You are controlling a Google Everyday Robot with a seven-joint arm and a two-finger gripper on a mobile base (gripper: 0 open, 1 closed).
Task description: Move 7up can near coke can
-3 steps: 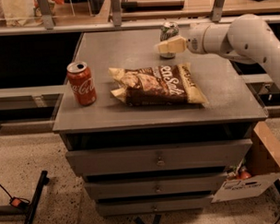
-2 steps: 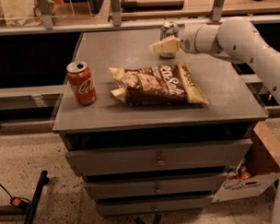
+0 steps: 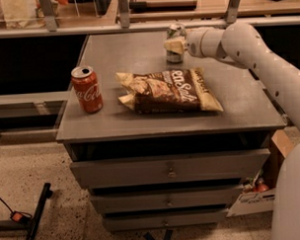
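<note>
The 7up can (image 3: 175, 31) is pale silver-green with a silver top and stands upright at the back of the grey cabinet top (image 3: 238, 106), right of centre. My gripper (image 3: 173, 44) reaches in from the right, and its cream fingers are closing around the can's middle. The coke can (image 3: 87, 89) is red with white script. It stands upright near the front left corner, well away from the 7up can.
A brown chip bag (image 3: 171, 90) lies flat in the middle of the top, between the two cans. Below are grey drawers (image 3: 166, 168). A cardboard box (image 3: 277, 147) stands on the floor at the right and a black stand (image 3: 37, 215) at the left.
My gripper and the 7up can have shifted a little to the left along the back of the top. The coke can and the chip bag have not moved.
</note>
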